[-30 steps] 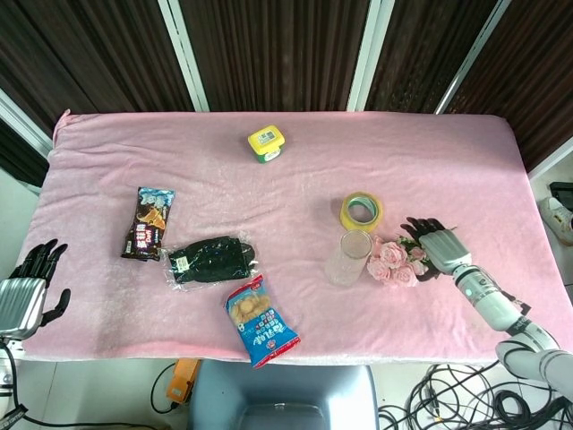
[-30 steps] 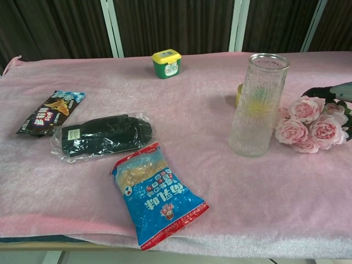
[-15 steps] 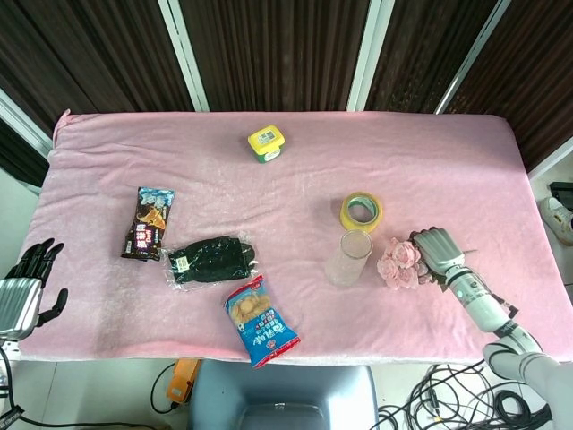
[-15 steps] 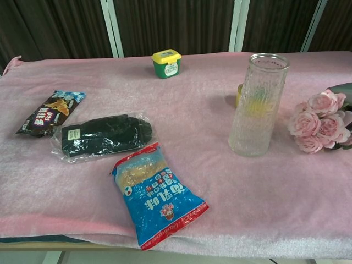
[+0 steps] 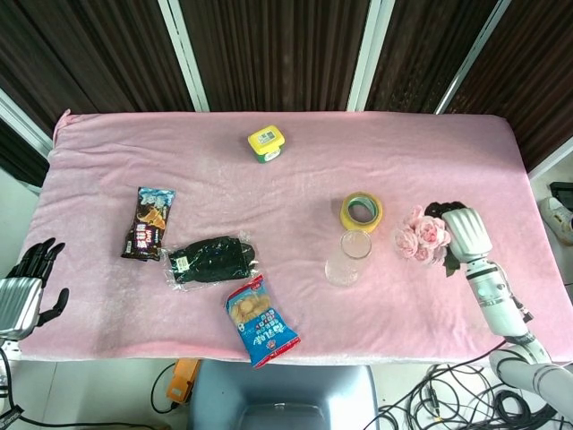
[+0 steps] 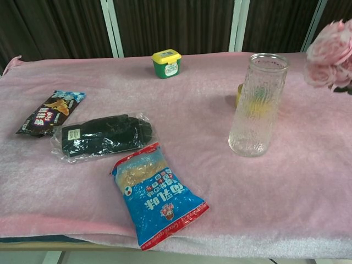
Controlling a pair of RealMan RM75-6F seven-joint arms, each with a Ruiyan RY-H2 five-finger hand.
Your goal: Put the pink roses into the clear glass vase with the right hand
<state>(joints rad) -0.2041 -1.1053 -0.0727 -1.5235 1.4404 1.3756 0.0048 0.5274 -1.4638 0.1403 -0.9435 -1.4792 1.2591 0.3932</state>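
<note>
Right hand holding the roses up beside the vase

The right hand (image 5: 465, 229) is closed around the pink roses (image 5: 423, 236), blooms raised off the pink cloth, just to the right of the upright clear glass vase (image 6: 258, 104). The left hand (image 5: 23, 288) hangs empty off the table's edge, fingers apart.

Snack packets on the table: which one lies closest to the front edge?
The blue snack bag, with its red-trimmed end toward the front edge. The dark snack packet lies further back and to the left, beyond the black gloves in plastic.
</note>
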